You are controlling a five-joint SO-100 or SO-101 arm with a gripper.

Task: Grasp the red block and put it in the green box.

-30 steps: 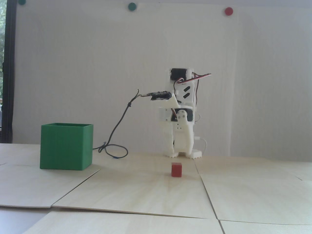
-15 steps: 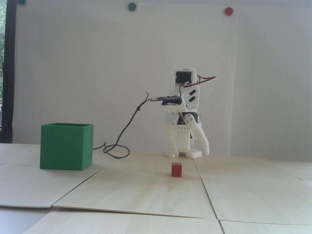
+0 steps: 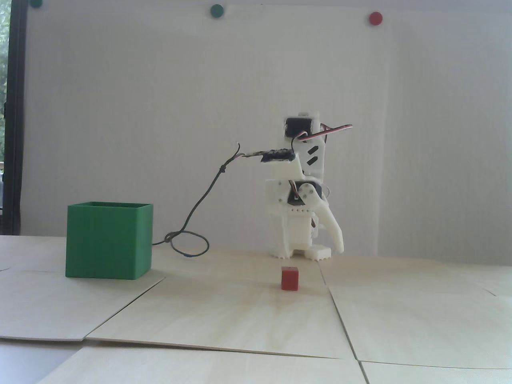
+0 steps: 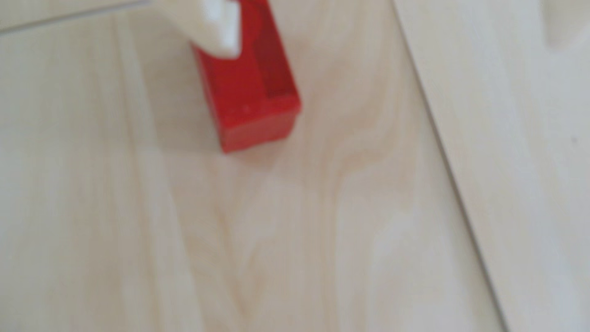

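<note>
Risk note: claw spread over the block, grasp not yet made.

The claw (image 3: 310,252) is seen spread wide and empty, one finger (image 3: 335,236) splayed out to the right in the fixed view. The block (image 3: 289,278) lies flat on the table (image 3: 240,312), just in front of the claw; the box (image 3: 109,240) stands well left of the block. In the wrist view one fingertip (image 4: 222,28) overlaps the block's (image 4: 252,89) far end, and the other is barely seen at the top right edge. Misalignment is judged likely: if the descent is off-centre, the block could be landed on or pushed aside instead of straddled. The seam (image 4: 447,153) beside the block could catch a sliding edge.
</note>
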